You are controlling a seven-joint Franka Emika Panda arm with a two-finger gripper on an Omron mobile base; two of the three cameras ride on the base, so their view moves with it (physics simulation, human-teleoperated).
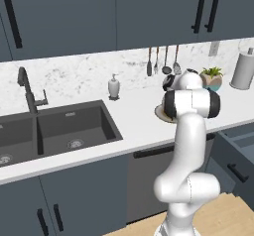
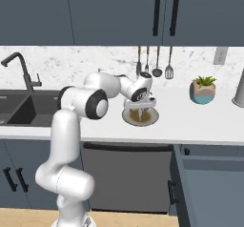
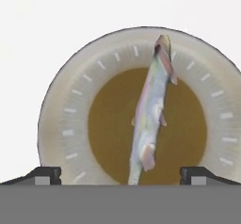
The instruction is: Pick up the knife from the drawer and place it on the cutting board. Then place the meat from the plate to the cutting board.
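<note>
White counter (image 2: 200,121) runs across the middle of both base views under a marbled backsplash, with slate-blue cabinets above and below, and I have the arm reaching over it from the lower left of the right base view. I see the gripper (image 2: 139,110) hanging directly above the plate (image 2: 153,118), pointed down, which I take to be the line-up for lifting the meat. In the hand view the meat (image 3: 151,110) lies across the plate's olive-brown centre, running from the upper rim down toward the bottom edge of the frame, and the two finger tips (image 3: 46,175) sit wide apart at the lower left and lower right with the piece between them, so the claw is spread and holds nothing. I judge that spread suits the slim piece, since the fingers straddle its narrow width rather than its length. The drawer (image 2: 209,183) stands pulled out at the lower right of the right base view; I cannot see into it from here. Around the plate: hanging utensils (image 2: 156,61) at upper centre, a potted plant (image 2: 203,89) at right, a soap dispenser (image 1: 113,87) and sink (image 1: 54,128) at left in the left base view. None of these crowd the plate; the descent looks unobstructed.
</note>
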